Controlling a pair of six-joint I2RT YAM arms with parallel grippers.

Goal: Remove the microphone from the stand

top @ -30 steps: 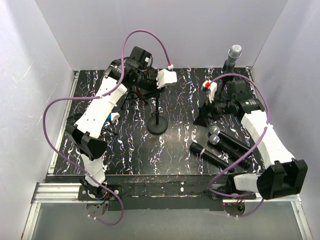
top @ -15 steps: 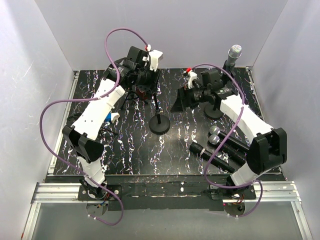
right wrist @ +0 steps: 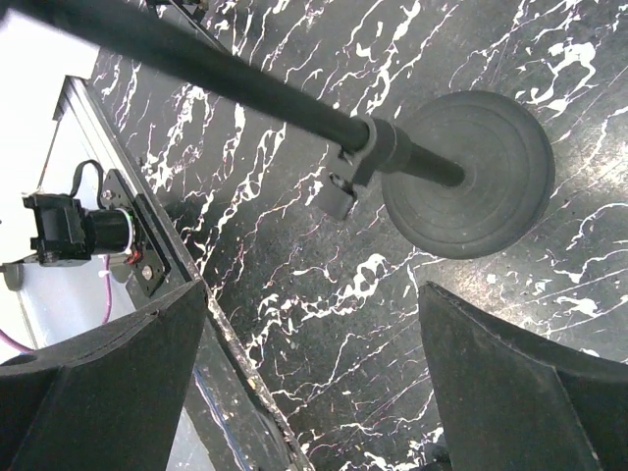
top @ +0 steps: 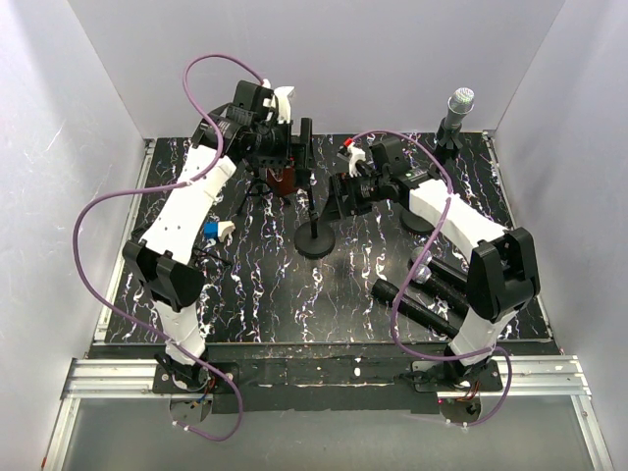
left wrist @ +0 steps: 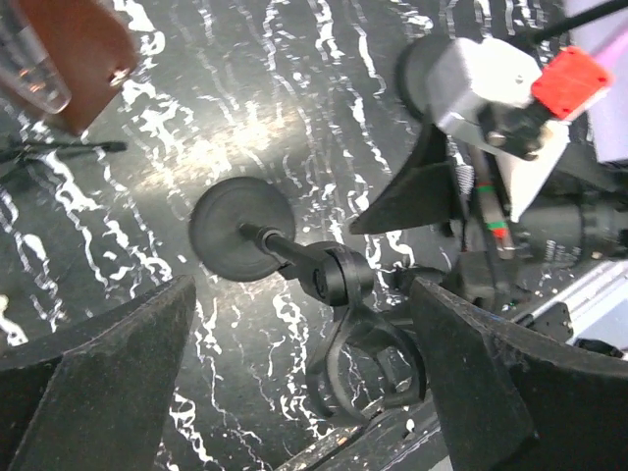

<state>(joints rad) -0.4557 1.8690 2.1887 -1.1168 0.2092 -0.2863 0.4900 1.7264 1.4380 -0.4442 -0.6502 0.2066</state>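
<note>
Bright even light, glare on table (left wrist: 221, 137), wrist-cam fg blurry

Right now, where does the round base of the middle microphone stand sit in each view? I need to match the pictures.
Top external: the round base sits mid-table, just below picture centre.
Left wrist: the round base is left of centre, up-left of the empty clip.
Right wrist: the round base is at upper right, its pole running off to the upper left.
Shared landmark: the black, white-veined tabletop under the base.
</note>
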